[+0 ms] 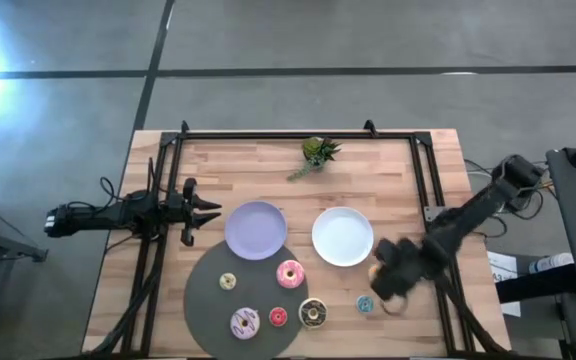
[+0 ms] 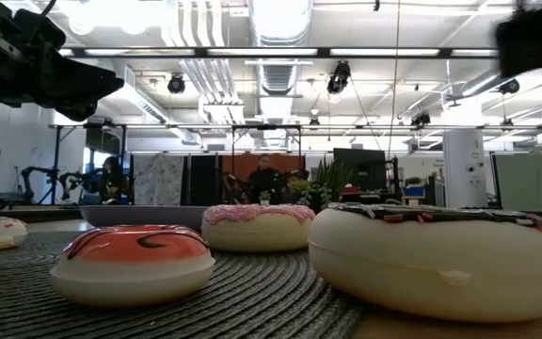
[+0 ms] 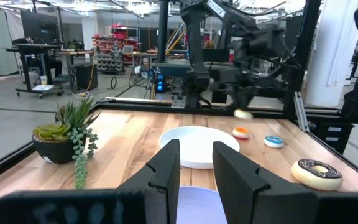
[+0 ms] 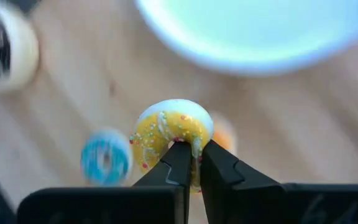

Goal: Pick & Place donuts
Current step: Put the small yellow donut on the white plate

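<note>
Several small iced donuts lie near the table's near edge. On the dark grey disc [image 1: 208, 300] are a yellow-iced one [image 1: 228, 282], a pink one [image 1: 290, 273], a purple-white one [image 1: 244, 322] and a red one [image 1: 278, 316]. The chocolate donut [image 1: 313, 312] sits at the disc's edge, and the teal donut [image 1: 366, 304] and the orange donut [image 3: 241, 132] lie on bare wood. My right gripper [image 4: 192, 149] is shut on another yellow donut [image 4: 171, 134], beside the white plate [image 1: 343, 236]. My left gripper [image 3: 194, 167] waits open, left of the lilac plate [image 1: 256, 229]. My right gripper pinches the yellow donut's ring at the edge nearest the wrist [image 4: 194, 144] between its two fingers [image 4: 178, 163]. The fingers come at it slanting down from the table's right. The donut is lifted clear of the wood [image 3: 243, 114], tilted, with its iced face toward the wrist camera.
A small potted plant [image 1: 318, 152] stands near the far edge. A black frame [image 1: 298, 133] runs along the table's far, left and right sides. Bare wood shows between the plant and the plates.
</note>
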`<act>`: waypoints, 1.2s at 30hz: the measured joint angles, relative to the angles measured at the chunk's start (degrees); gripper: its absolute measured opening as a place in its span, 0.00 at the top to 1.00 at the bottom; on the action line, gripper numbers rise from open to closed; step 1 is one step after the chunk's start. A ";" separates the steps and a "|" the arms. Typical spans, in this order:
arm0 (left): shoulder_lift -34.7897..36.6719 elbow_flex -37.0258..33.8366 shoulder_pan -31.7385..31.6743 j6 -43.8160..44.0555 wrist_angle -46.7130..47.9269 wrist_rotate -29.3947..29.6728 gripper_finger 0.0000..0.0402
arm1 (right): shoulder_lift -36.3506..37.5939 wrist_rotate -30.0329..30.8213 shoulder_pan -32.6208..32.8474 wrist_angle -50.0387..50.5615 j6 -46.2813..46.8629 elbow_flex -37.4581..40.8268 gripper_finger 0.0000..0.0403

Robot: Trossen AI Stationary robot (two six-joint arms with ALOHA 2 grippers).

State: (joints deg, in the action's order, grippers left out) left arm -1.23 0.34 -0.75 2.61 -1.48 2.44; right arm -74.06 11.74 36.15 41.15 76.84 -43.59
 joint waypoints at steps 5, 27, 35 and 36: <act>0.00 0.02 -0.01 -0.01 0.00 -0.01 0.82 | -1.54 -2.99 -14.42 -1.22 -14.35 -0.22 0.97; -0.05 0.00 -0.02 -0.01 0.00 0.00 0.82 | -11.61 -8.29 -21.29 -1.90 -31.30 -5.46 0.63; -0.09 0.00 0.00 -0.01 0.00 0.00 0.82 | -11.39 2.30 -19.12 2.67 -30.72 -5.39 0.54; -0.09 0.01 0.00 -0.01 0.00 0.00 0.82 | -11.41 3.20 -19.12 2.76 -29.40 -4.98 0.54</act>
State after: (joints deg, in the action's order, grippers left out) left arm -1.32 0.35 -0.75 2.60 -1.48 2.44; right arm -85.47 14.94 17.03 43.91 47.44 -48.57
